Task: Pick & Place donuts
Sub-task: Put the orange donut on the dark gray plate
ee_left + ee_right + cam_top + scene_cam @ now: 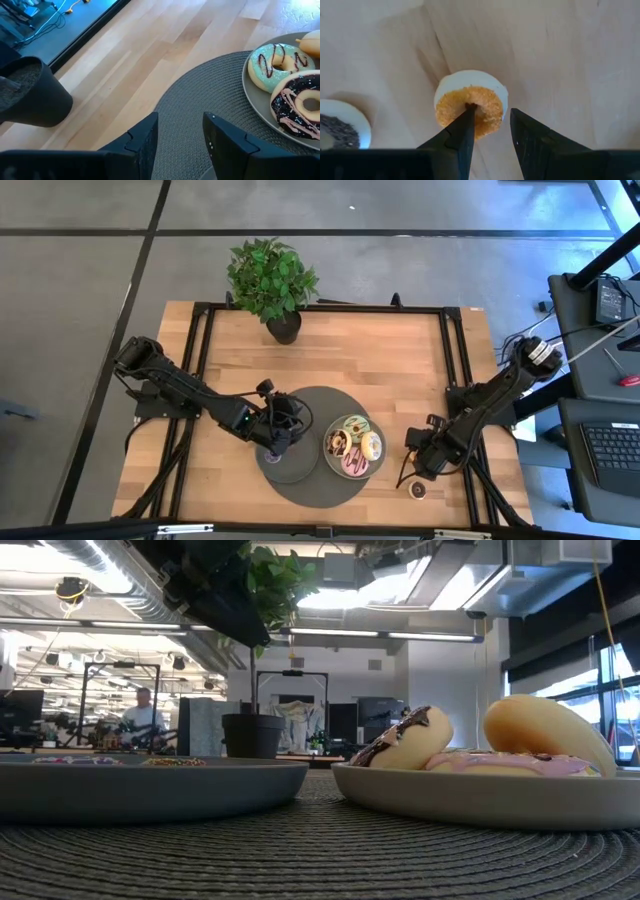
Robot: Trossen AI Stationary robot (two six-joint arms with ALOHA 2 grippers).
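Note:
A grey plate [372, 468] on the round mat holds the green [276, 64], chocolate [300, 107], cream [545, 730] and pink [500, 763] donuts. A second grey plate [150, 790] to its left carries two minis [75, 760]. My left gripper [180, 132] hovers open above the mat by that left plate. My right gripper [490, 120] is open low over the bare table near the right edge. One of its fingers is at the hole of an orange mini donut [485, 87], the other just outside the rim. A dark mini [337, 132] lies beside it. My right gripper comes at the orange mini donut from above. One fingertip [469, 107] stands at the hole and the other fingertip [514, 114] just outside the ring's rim [504, 95]. The donut lies flat on the wood. I cannot tell whether the fingers touch it.
A potted plant [272, 280] stands at the table's far edge, its black pot [35, 95] showing in the left wrist view. The woven grey mat [320, 485] lies under both plates. Bare wood spreads between the mat and the far edge. A person sits far off in the room [143, 715].

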